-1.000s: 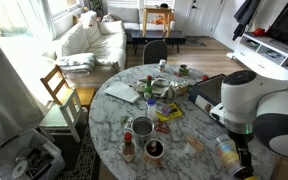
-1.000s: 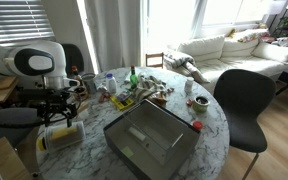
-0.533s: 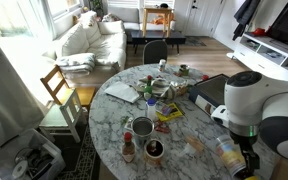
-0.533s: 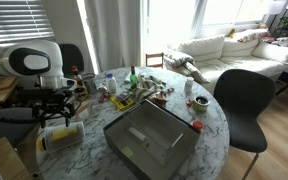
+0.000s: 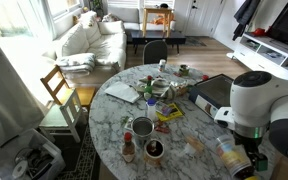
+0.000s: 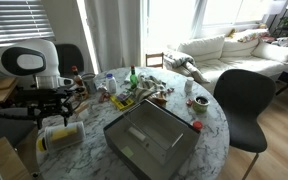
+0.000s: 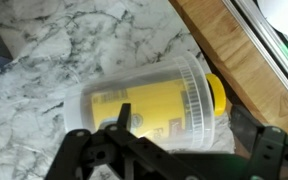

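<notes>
Ext. view: my gripper (image 5: 246, 160) hangs low at the tabletop (image 5: 109, 110) edge, right over a clear plastic jar (image 5: 225, 152) lying on its side. Grip not made yet; the jar hasn't been lifted or stood up, so by my read nearly all the handling is left.

Ext. view, opp. angle: gripper (image 6: 52, 118) is just above the jar (image 6: 62, 135), which rests apart from the clutter of bottles and cups, beside a grey metal tray (image 6: 149, 140).

Wrist view: gripper (image 7: 174, 150) is spread wide, empty, one finger over the jar's body, the other past its lid end. Can't tell if they touch it. Jar looks see-through w/ ribbed walls, yellow lid, yellow label w/ dark print. Lid end points toward a wooden edge (image 7: 234, 60); body lies on marble tabletop (image 7: 44, 50).
</notes>
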`<act>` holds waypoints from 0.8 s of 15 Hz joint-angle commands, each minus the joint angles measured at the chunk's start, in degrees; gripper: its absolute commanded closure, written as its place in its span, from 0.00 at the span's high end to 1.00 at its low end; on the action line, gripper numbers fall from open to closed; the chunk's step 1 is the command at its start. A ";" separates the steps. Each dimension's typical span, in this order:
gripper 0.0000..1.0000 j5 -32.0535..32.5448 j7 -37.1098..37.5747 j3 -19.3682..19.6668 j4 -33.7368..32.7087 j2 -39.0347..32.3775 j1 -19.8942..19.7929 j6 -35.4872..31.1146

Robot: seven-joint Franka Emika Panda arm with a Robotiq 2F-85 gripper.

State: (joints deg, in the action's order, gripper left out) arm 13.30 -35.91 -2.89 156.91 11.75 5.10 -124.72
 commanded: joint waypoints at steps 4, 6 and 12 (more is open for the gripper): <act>1.00 0.47 -1.95 0.32 0.71 -1.89 0.72 -1.52; 1.00 0.87 -0.31 0.17 0.33 -3.25 0.43 -3.39; 1.00 6.12 9.37 -0.08 0.59 -4.58 -1.23 -10.79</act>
State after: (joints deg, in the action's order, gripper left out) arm 14.93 -32.40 -2.93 157.02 8.54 5.05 -131.56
